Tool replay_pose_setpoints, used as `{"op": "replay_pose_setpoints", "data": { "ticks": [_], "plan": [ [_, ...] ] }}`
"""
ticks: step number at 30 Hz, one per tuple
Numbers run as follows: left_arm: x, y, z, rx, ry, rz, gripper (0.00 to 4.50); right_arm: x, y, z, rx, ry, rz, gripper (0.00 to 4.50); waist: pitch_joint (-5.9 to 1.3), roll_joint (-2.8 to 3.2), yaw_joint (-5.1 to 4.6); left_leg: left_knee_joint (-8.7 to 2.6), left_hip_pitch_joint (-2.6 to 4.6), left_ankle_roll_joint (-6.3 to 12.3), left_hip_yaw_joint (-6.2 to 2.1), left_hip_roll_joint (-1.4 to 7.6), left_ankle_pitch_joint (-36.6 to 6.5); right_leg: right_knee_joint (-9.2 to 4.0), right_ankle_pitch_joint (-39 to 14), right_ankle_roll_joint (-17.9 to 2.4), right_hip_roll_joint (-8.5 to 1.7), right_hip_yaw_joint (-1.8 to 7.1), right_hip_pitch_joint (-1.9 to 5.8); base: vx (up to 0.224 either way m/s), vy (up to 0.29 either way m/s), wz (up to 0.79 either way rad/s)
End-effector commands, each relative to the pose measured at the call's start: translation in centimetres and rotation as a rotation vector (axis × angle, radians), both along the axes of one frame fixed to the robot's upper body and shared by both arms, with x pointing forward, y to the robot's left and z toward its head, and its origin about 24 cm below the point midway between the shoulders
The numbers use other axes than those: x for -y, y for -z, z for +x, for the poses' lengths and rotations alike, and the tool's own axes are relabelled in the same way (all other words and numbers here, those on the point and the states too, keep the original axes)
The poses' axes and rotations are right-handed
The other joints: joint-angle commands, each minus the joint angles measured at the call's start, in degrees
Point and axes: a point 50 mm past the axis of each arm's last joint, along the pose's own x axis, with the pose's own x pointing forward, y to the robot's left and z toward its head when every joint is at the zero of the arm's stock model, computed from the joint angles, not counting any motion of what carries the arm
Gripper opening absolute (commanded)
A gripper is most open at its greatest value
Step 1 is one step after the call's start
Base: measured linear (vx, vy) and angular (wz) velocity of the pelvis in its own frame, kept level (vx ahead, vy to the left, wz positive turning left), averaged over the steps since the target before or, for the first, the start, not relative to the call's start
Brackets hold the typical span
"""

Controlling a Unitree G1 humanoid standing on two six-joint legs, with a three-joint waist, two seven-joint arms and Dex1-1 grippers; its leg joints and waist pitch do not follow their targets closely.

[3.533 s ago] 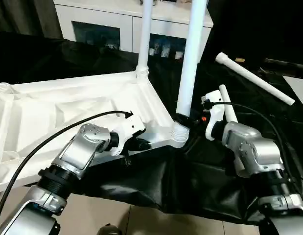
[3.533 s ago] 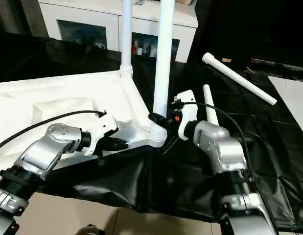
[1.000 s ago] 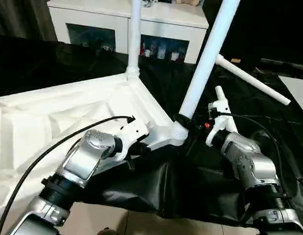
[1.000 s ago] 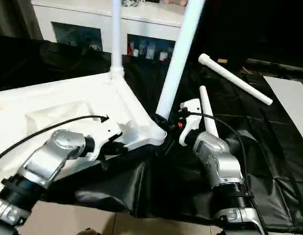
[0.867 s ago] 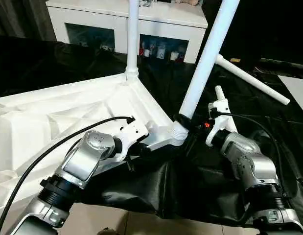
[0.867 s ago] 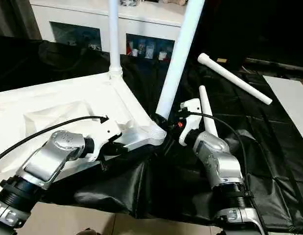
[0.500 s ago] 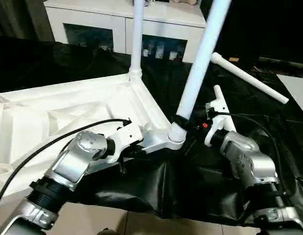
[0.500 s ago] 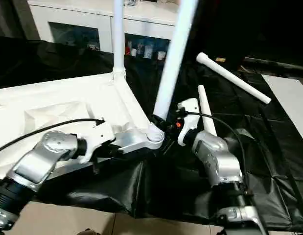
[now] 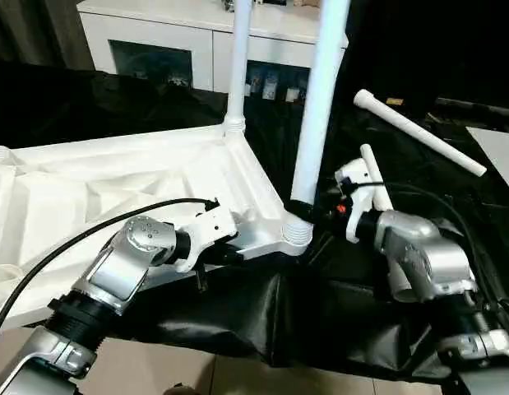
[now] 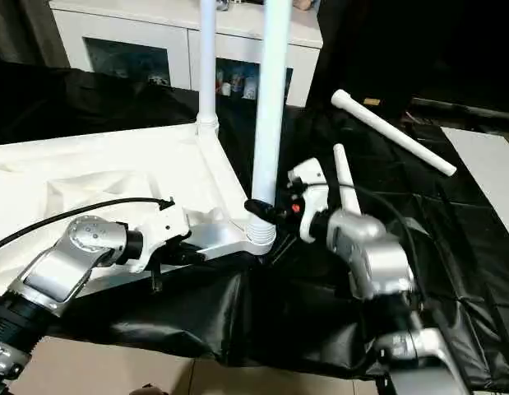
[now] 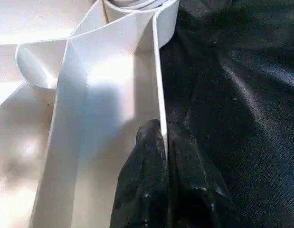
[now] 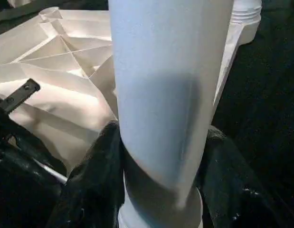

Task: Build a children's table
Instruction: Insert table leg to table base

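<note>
The near leg [image 9: 318,107] we hold now stands close to upright in its corner socket, where a second ago it leaned away to our right; the tabletop [image 9: 114,189] has swung slightly on the black sheet [image 10: 303,329].

Our left fingers [image 11: 158,185] are pressed together on the thin rim of the upturned tabletop, one on each side of the wall, a little way along the near edge from the corner. Our right fingers [image 12: 97,185] straddle the base of the near leg just above the socket collar, one on either side and touching it.

The children's table lies upside down, ribbed underside up, across the left half of the sheet-covered worktop.

We count four legs: two standing in sockets, the near one and the far leg [image 9: 238,62] at the next corner; two loose on the sheet to our right, a leg [image 10: 346,185] running beneath our right gripper [image 10: 266,212] and arm and another leg [image 9: 418,132] farther back. Behind stands a white cabinet [image 9: 168,41].
</note>
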Motion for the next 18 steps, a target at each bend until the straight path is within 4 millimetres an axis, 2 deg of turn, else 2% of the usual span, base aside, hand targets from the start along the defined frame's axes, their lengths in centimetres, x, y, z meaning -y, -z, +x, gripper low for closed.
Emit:
{"op": "replay_pose_setpoints", "data": {
  "ticks": [1,2,3,4,5,8,11,13,18],
  "plan": [
    [0.3,-0.5,0.2,0.024,0.032,-0.017,0.0,1.4,3.2,-0.8,-0.162,0.088,-0.038,1.84,-2.89,0.53,-0.12,-4.19,0.96,-1.37,-0.51,2.25,-14.31,-3.83,-8.91,-11.75,-3.12,2.56,1.65,0.0,0.0,0.0],
    [0.3,-0.5,0.3,0.024,0.033,-0.017,0.0,1.4,3.3,-0.8,-0.168,0.097,-0.027,1.84,-2.9,0.51,-0.1,-4.19,0.95,-1.48,-0.52,2.27,-14.54,-3.86,-9.28,-11.68,-3.14,2.55,1.67,0.0,0.0,0.0],
    [0.3,-0.5,0.3,0.025,0.03,-0.018,0.0,1.5,3.5,-0.7,-0.183,0.13,0.004,1.84,-2.89,0.25,-0.08,-4.25,0.99,-1.57,-0.53,2.29,-14.74,-3.92,-9.85,-11.51,-3.14,2.51,1.67,0.0,0.0,0.0],
    [0.3,-0.6,0.3,0.026,0.028,-0.019,0.0,1.6,3.8,-0.7,-0.196,0.16,0.034,1.84,-2.9,0.41,-0.1,-4.26,1.02,-1.63,-0.56,2.28,-15.14,-3.95,-10.44,-11.55,-3.26,2.57,1.62,0.0,0.0,0.0],
    [0.3,-0.6,0.3,0.027,0.023,-0.021,0.0,1.8,4.2,-0.7,-0.218,0.201,0.076,1.84,-2.88,0.2,-0.12,-4.31,0.98,-1.78,-0.57,2.33,-15.57,-4.01,-11.05,-11.43,-3.24,2.54,1.57,0.0,0.0,0.0],
    [0.2,-0.6,0.3,0.029,0.019,-0.023,0.0,2.1,4.6,-0.9,-0.239,0.237,0.119,1.84,-2.97,0.35,-0.01,-4.28,1.16,-1.84,-0.55,2.39,-15.51,-3.99,-10.85,-11.42,-3.29,2.55,1.51,0.0,0.0,0.0],
    [0.3,-0.6,0.4,0.03,0.015,-0.029,0.0,2.5,5.5,-1.6,-0.254,0.28,0.169,1.84,-3.0,0.28,0.07,-4.31,0.91,-1.56,-0.57,2.33,-14.67,-3.87,-9.71,-11.31,-3.26,2.5,1.7,0.0,0.0,0.0],
    [0.3,-0.7,0.4,0.032,0.014,-0.031,0.0,2.5,6.2,-2.3,-0.241,0.291,0.18,1.84,-2.89,0.61,0.14,-4.38,1.03,-1.84,-0.54,2.36,-15.64,-4.07,-10.85,-11.01,-3.3,2.52,1.5,0.0,0.0,0.0],
    [0.4,-0.7,0.6,0.043,0.007,-0.03,0.0,2.4,7.3,-3.6,-0.188,0.329,0.199,1.84,-2.9,0.79,0.3,-4.54,1.1,-2.09,-0.64,2.41,-17.07,-4.3,-12.11,-10.45,-3.32,2.56,1.39,0.0,0.0,0.0]
  ]
}}
